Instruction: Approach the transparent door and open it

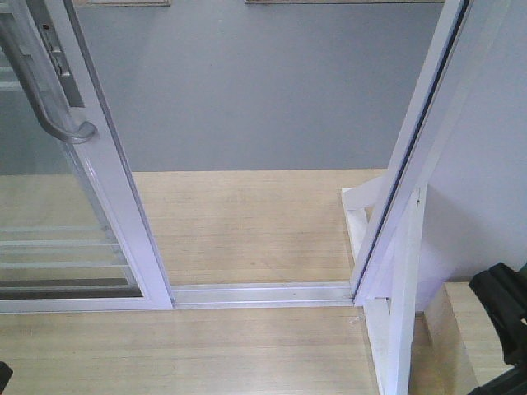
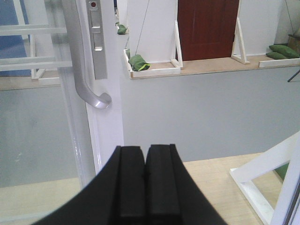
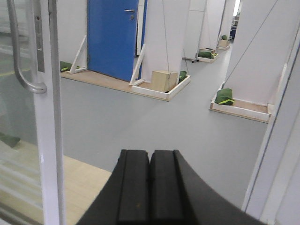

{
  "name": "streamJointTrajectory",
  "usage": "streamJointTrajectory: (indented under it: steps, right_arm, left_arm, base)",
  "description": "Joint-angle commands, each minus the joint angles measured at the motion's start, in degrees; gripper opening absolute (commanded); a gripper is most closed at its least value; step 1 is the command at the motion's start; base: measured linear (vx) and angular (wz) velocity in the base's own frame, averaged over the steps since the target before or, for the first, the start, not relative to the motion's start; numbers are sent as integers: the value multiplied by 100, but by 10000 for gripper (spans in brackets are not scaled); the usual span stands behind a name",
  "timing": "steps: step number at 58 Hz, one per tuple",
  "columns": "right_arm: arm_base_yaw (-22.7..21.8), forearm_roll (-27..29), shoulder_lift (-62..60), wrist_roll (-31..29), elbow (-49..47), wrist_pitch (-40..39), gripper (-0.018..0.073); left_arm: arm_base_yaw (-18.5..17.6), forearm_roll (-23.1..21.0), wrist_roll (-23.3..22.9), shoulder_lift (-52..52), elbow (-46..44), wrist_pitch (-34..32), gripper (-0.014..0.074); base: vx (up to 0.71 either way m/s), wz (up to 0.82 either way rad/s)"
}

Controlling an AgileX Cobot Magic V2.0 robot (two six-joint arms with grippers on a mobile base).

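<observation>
The transparent door [image 1: 123, 206] stands at the left of the front view, its glossy white frame edge beside an open gap. Its curved grey handle [image 1: 49, 90] is at the upper left, and thin white bars cross the glass low down. In the left wrist view the door frame [image 2: 105, 117] and handle [image 2: 86, 89] lie just ahead and left of my left gripper [image 2: 144, 149], which is shut on nothing and touches nothing. In the right wrist view my right gripper [image 3: 150, 152] is also shut and empty, well right of the door edge [image 3: 49, 140] and handle [image 3: 21, 70].
A white upright post [image 1: 412, 164] with a foot bracket [image 1: 362, 214] bounds the gap on the right. A metal floor track [image 1: 263, 292] crosses the wooden platform. Grey floor [image 1: 263, 90] lies beyond. White panels, green sandbags [image 2: 139, 62] and a blue door [image 3: 112, 37] stand farther off.
</observation>
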Motion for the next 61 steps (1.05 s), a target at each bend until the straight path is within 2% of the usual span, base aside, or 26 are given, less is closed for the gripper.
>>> streamJointTrajectory:
  steps: [1,5,10,17,61]
  right_arm:
    - [-469,12,-251,75,22,-175,-5]
    - [-986,12,-419,251,22,-88,-5]
    - [-1430,17,-400,472,22,-91,-5]
    - [-1738,17,-400,703,22,-91,-5]
    - [-1791,12,-400,723,22,-105,-5]
  left_arm:
    - [-31,-64,-50,-73,41,-443,3]
    - [-31,-64,-50,-73,41,-443,3]
    - [-31,-64,-50,-79,41,-443,3]
    - [-31,-64,-50,-79,41,-443,3]
    - [-31,-64,-50,-79,41,-443,3]
  base:
    - [0,0]
    - [0,0]
    - [0,0]
    - [0,0]
    - [0,0]
